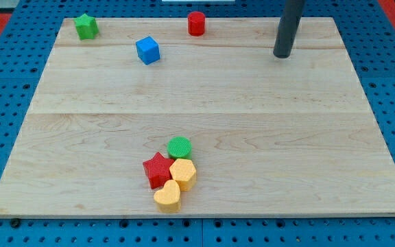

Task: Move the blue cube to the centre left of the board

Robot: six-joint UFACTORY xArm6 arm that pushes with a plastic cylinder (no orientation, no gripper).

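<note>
The blue cube (147,50) sits on the wooden board (81,123) near the view's top, left of the middle. My tip (282,55) rests on the board at the view's top right, far to the right of the blue cube and apart from every block. The dark rod rises out of the view's top edge.
A green star-like block (86,26) sits at the top left corner. A red cylinder (196,22) stands at the top centre. Near the bottom centre a green cylinder (180,147), a red star (157,169), a yellow hexagon (183,173) and a yellow heart (168,196) cluster together.
</note>
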